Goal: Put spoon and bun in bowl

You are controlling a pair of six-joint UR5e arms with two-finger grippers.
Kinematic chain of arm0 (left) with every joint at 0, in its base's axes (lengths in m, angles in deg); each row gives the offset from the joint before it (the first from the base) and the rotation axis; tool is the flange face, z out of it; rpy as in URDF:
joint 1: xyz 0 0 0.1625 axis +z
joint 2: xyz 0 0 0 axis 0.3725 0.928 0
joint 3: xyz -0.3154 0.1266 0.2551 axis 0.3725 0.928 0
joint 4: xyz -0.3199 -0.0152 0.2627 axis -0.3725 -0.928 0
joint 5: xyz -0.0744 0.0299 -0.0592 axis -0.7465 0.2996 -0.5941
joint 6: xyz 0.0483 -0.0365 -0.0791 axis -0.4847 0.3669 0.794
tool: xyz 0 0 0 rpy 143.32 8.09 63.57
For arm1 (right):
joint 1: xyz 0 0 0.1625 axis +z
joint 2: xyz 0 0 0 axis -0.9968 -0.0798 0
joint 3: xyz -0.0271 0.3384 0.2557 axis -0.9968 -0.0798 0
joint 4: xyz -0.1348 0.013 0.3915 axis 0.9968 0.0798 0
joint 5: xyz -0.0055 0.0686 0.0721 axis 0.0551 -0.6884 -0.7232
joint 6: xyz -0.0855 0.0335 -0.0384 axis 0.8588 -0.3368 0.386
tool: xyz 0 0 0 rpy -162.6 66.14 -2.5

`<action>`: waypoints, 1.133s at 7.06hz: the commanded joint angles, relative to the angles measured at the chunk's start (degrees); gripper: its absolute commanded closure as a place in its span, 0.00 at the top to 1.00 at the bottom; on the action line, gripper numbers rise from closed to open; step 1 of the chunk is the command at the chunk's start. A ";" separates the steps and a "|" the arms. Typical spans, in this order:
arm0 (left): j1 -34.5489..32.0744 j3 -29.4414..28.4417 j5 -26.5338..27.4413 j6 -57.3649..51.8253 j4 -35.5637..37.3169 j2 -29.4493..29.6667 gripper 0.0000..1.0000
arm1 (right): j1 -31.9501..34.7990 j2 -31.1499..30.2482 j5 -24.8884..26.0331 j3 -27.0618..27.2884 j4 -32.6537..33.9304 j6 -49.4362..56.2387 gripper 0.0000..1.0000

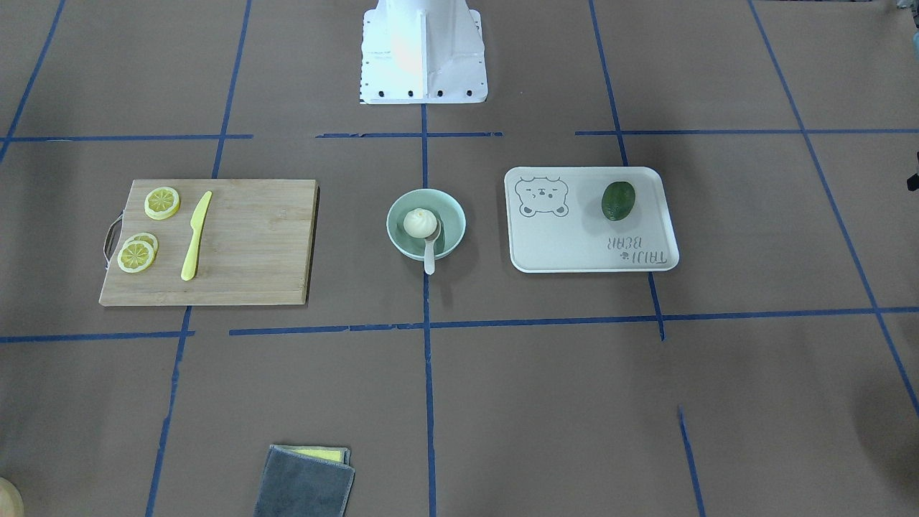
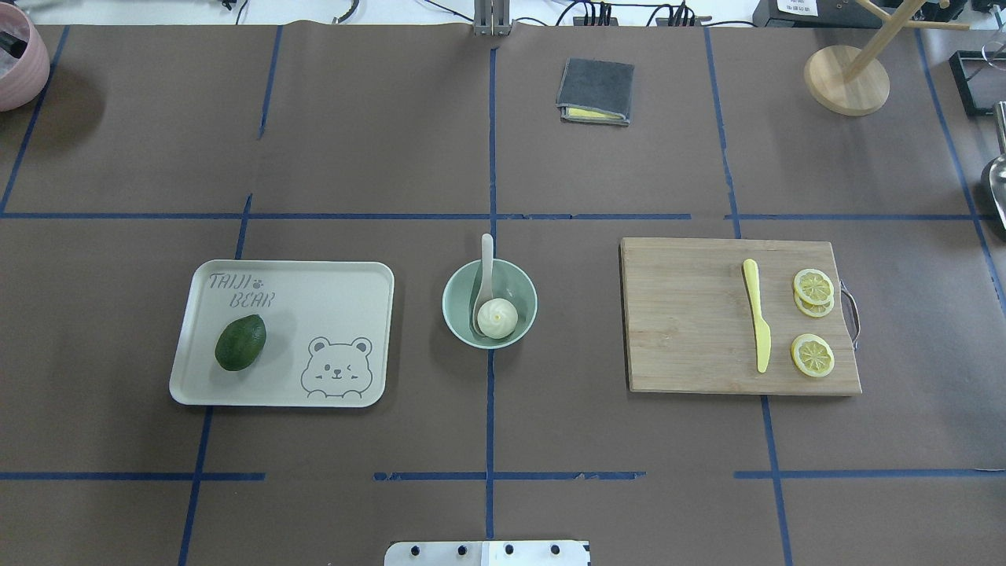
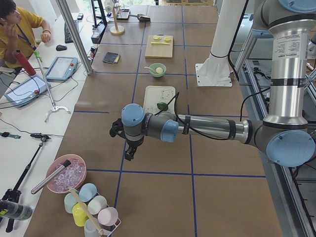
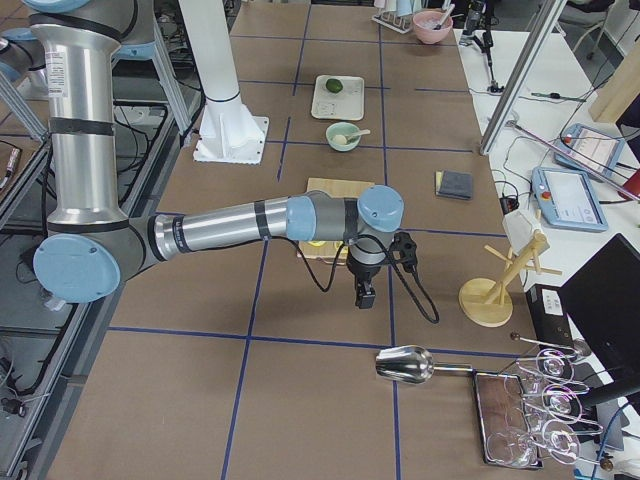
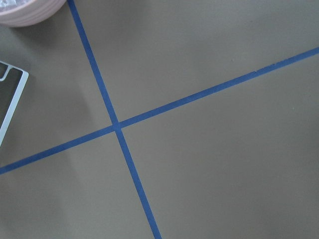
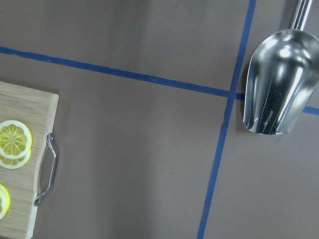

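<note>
Centrally, bun (image 2: 497,317) and spoon (image 2: 486,263) in bowl (image 2: 522,288) — handle overhanging rim

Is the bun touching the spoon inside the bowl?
Touching. The overhead view shows the bun lying against the spoon inside the bowl, no gap between them.

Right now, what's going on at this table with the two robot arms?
Nothing is being handled. The bun and the spoon lie in the mint-green bowl, the spoon's handle poking over its rim. Both arms are far from it: the left gripper near a pink bowl, the right gripper past the cutting board, near a metal scoop. Open or shut, I cannot tell.
</note>
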 commanded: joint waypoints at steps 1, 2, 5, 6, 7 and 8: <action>0.03 0.08 0.09 -0.14 -0.03 -0.03 1.00 | -0.05 0.08 -0.09 0.33 0.00 -0.46 1.00; 0.03 0.09 0.27 -0.14 -0.12 -0.30 1.00 | -0.05 0.17 -0.18 0.24 0.00 -0.54 1.00; 0.12 0.35 0.27 -0.14 -0.38 -0.13 1.00 | -0.05 -0.18 -0.18 0.15 0.00 -0.46 1.00; 0.12 0.18 0.27 -0.14 -0.47 0.22 1.00 | -0.05 -0.27 -0.09 -0.02 0.00 -0.37 1.00; 0.03 0.26 0.36 -0.14 -0.47 0.31 1.00 | -0.05 -2.10 -0.18 0.24 0.00 -0.37 1.00; 0.12 0.35 0.36 -0.14 -0.47 0.31 1.00 | 0.03 -2.99 -0.35 0.50 -0.09 -0.28 1.00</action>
